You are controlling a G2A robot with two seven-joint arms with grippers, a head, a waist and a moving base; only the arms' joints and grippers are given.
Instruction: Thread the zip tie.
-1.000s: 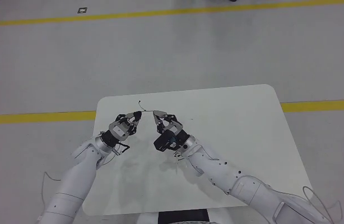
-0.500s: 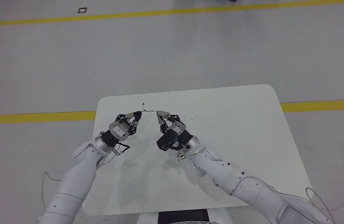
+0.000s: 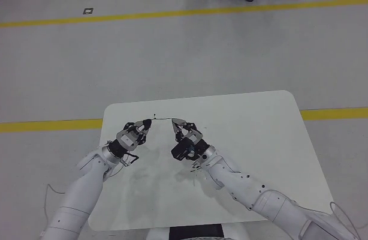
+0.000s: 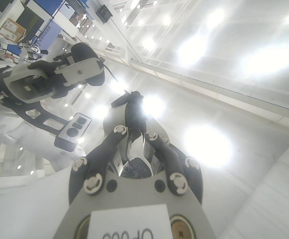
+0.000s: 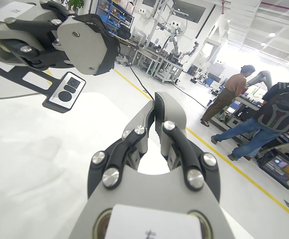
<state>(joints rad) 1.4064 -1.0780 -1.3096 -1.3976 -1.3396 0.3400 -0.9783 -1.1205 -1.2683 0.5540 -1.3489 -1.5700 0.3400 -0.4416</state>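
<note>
- In the top view, two arms rise from the lower edge and meet left of centre, over the upper-left part of the white table (image 3: 256,120). The left gripper (image 3: 147,123) sits on the left and the right gripper (image 3: 174,122) just to its right. Their tips face each other and stay apart.
- The zip tie (image 3: 163,117) is a thin black strand across that gap. It runs from the right gripper's tip nearly level to the left gripper's tip, with a short end sticking up near that tip.
- The right wrist view shows the right gripper's ribbed fingers (image 5: 169,110) pressed together, with a thin dark strand leading from their tip toward the left gripper at upper left.
- The left wrist view shows the left gripper's black-wrapped fingers (image 4: 134,115) closed together, with a small dark piece jutting from the tip. The strand from the right gripper ends at that piece; whether they touch cannot be told.
- In the top view, the table's far edge runs just above both grippers and its rounded corner lies to their upper left. White tabletop stretches widely to the right and toward the bottom of the frame. A yellow floor line (image 3: 46,125) passes beyond the table's left edge.
</note>
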